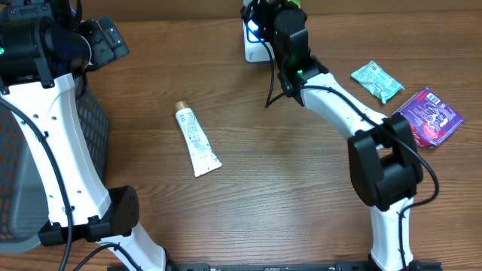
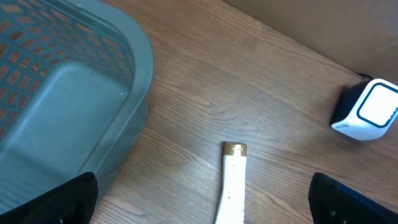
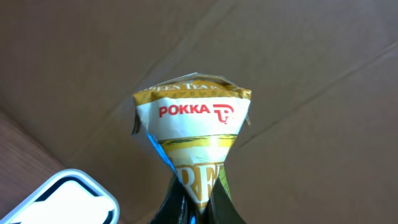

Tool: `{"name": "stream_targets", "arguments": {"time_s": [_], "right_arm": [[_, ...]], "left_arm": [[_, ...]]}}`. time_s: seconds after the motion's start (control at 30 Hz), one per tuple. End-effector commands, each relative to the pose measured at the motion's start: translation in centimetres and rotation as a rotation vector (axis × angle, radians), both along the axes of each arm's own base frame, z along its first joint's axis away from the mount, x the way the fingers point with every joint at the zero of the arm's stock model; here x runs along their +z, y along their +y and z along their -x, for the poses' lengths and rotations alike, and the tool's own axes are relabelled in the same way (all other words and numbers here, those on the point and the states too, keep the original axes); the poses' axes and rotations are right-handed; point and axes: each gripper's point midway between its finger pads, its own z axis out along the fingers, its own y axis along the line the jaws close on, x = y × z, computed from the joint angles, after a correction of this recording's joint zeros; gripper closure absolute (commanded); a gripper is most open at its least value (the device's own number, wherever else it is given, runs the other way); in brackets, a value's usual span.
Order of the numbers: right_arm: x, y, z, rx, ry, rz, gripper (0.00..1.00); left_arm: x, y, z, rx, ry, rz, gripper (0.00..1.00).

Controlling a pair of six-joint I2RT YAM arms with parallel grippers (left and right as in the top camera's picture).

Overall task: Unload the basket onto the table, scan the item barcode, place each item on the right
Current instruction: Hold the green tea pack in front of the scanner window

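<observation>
A: One item is in play. The right gripper (image 3: 196, 208) is clamped on a Pokka carton (image 3: 193, 124), held right by the white scanner (image 3: 62, 199). The pick-up looks done. I'd judge the read itself is not yet made.
B: And the left gripper (image 1: 105, 41)?
A: Its jaws are spread wide and hold nothing, well to the left of the scanner.
B: How does the carton look?
A: It's squeezed narrow at the grip and flares to a gold top. It's white with red lettering, and no barcode shows.
</observation>
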Motion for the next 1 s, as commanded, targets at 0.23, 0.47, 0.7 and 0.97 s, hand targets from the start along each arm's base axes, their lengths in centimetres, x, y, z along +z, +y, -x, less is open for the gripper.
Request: {"name": "stream_targets", "arguments": {"time_s": [0.23,0.47,0.7,0.97], "right_arm": [[-3.4,3.5,-0.4,0.089,-0.102,0.332,0.96],[-5.6,4.3,-0.7,0.118,-0.138,0.435,0.96],[-6.5,4.7,-0.6,0.145,-0.111,0.436,0.96],[-7.0,5.6,-0.2,0.177,-0.099,0.441,0.96]], "left_arm": [[-0.2,0.1,-0.1,0.012,0.003,0.012,0.00],[-0.2,0.1,-0.1,0.012,0.003,0.012,0.01],[-0.2,0.1,-0.1,0.012,0.003,0.012,0.00],[-0.2,0.1,-0.1,0.012,0.003,0.012,0.00]]}}
